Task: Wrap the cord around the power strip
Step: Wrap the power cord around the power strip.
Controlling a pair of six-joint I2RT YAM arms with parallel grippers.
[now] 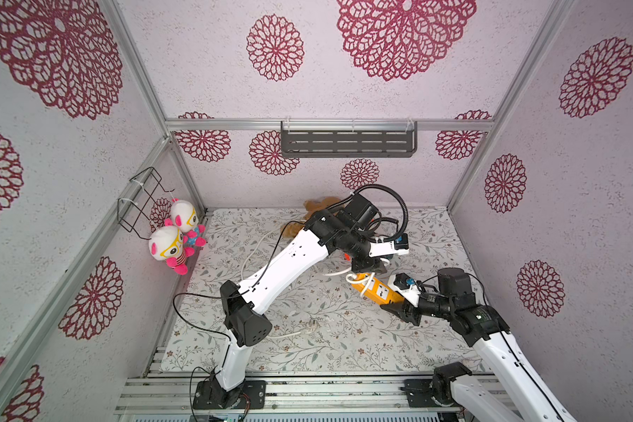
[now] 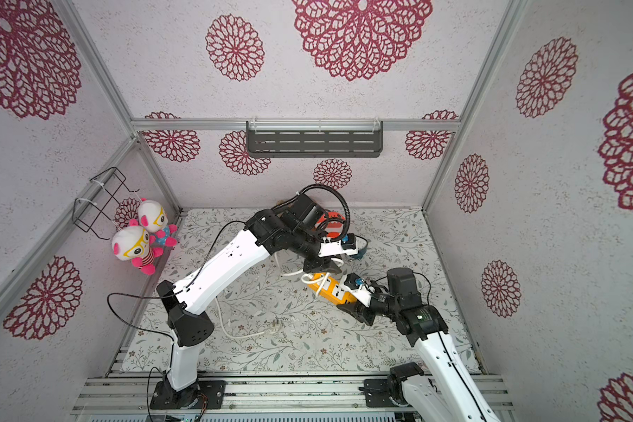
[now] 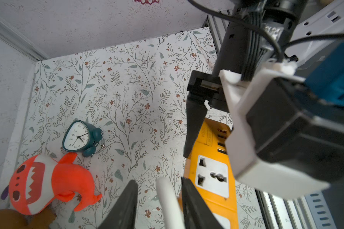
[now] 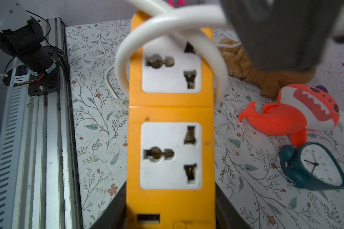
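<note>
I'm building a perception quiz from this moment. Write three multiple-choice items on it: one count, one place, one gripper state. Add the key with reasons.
1. How many white socket faces does the power strip have?
A one; B four; C two

2. Where is the teal clock?
A beside the orange shark plush; B on the power strip; C under the power strip

3. What is the right gripper doing?
A open and empty; B shut on the power strip; C shut on the teal clock

Key:
1. C: the right wrist view shows two white faces on the orange body.
2. A: both wrist views show the clock on the mat next to the plush's fin.
3. B: its jaws clamp both sides of the strip's USB end.
</note>
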